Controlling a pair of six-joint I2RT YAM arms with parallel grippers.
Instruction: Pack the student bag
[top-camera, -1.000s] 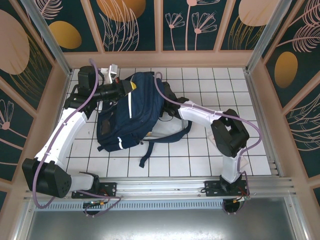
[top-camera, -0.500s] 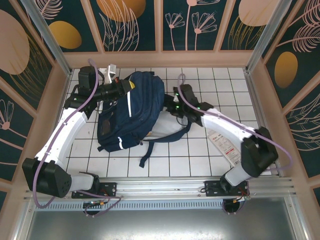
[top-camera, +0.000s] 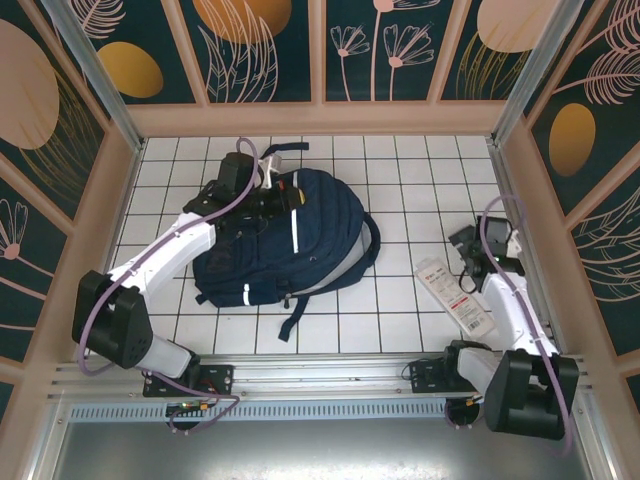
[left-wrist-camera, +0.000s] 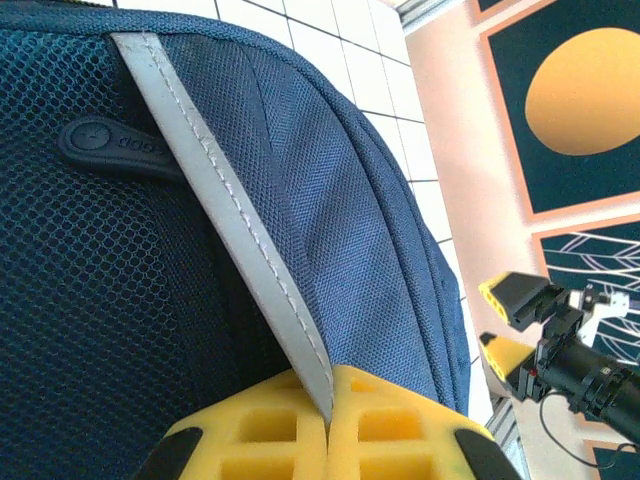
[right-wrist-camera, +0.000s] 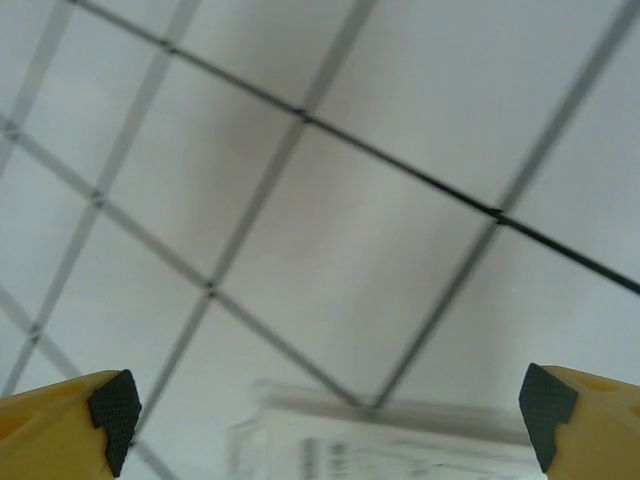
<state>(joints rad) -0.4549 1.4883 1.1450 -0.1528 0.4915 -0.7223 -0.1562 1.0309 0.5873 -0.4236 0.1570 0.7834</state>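
Seeing student bag (top-camera: 300, 245) flat, mid-left on surface (top-camera: 400, 180). Clamped tight on it with left end effector (left-wrist-camera: 330, 425), pinching reflective stripe (left-wrist-camera: 230, 210) plus a fold of fabric. Holding right end effector (right-wrist-camera: 330, 410) spread wide and empty over white packet (top-camera: 452, 292), well apart from the bag.

Risks:
- thin pinch slipping off under a pull
- flat packet skating away on closing instead of being gripped
- loose strap (top-camera: 300, 310) snagging

Writing:
- red and dark print on packet, unreadable
- embossed mark on zip pull (left-wrist-camera: 110, 148), not legible
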